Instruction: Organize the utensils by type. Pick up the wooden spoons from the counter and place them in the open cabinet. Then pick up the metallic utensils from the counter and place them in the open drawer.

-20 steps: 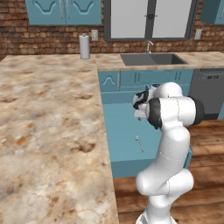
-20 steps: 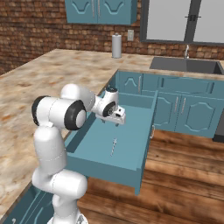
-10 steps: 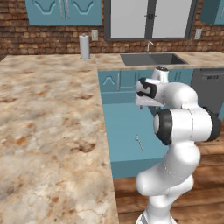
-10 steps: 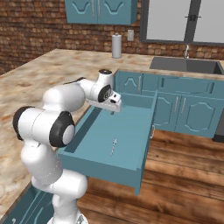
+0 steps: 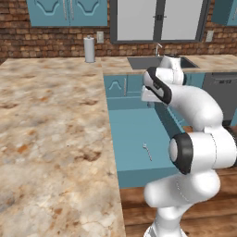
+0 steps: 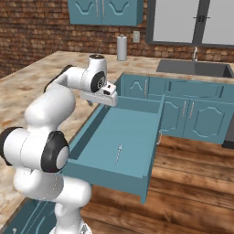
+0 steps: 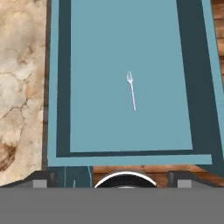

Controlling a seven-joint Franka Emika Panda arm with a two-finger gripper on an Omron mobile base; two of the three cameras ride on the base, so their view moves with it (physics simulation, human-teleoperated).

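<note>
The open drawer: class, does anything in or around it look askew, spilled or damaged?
Nothing stands out. A thin silver fork lies flat on the floor of the open drawer, roughly along its length, with no spill or damage visible.

The open drawer point(image 5: 134, 134) was pulled out beside the counter point(image 5: 51, 129), with a thin silver fork point(image 5: 147, 151) lying flat inside. White arm point(image 5: 194, 120) reached over its near end.

Arm raised and folded forward, wrist bent downward. Gripper point(image 6: 97, 99) points down with its jaws spread wide, holding nothing.
</note>
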